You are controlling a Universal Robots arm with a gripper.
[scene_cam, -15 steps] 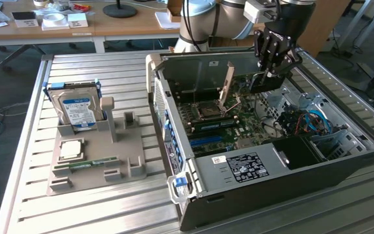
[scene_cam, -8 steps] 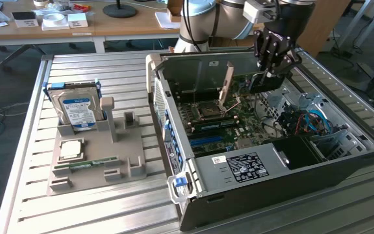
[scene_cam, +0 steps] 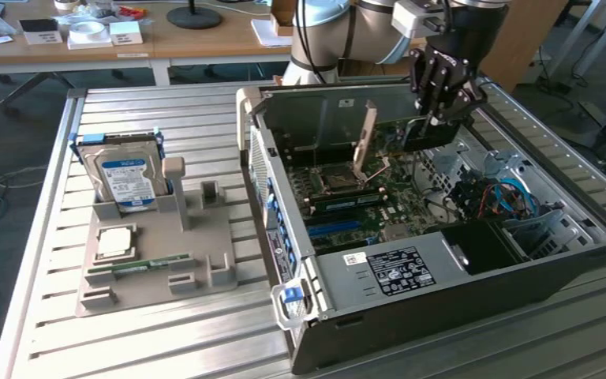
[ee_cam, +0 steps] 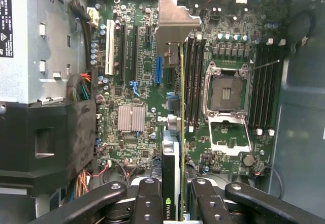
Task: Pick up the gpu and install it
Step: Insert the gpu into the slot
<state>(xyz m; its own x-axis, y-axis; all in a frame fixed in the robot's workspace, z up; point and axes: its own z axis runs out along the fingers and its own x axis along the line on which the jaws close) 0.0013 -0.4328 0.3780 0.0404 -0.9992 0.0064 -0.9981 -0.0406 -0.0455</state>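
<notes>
My gripper (scene_cam: pixel 442 117) hangs over the far side of the open computer case (scene_cam: pixel 555 276) and is shut on the gpu (scene_cam: pixel 429 136), a thin dark card held upright above the motherboard (scene_cam: pixel 372 201). In the wrist view the gpu (ee_cam: pixel 181 132) appears edge-on between my two fingers (ee_cam: pixel 148 198), with its pale silver bracket (ee_cam: pixel 175 23) at the far end. The card is above the board, apart from it. Empty expansion slots, black (ee_cam: pixel 123 49), white (ee_cam: pixel 109 54) and blue (ee_cam: pixel 158 69), lie beside the card's line.
The open CPU socket (ee_cam: pixel 226 94) and memory slots (ee_cam: pixel 195 82) lie on the card's other side. Cables (scene_cam: pixel 503 197) and the case walls crowd the board. On the exterior view's left, a grey fixture (scene_cam: pixel 151 296) holds a hard drive (scene_cam: pixel 124 170), a processor (scene_cam: pixel 114 241) and a green memory stick (scene_cam: pixel 140 264).
</notes>
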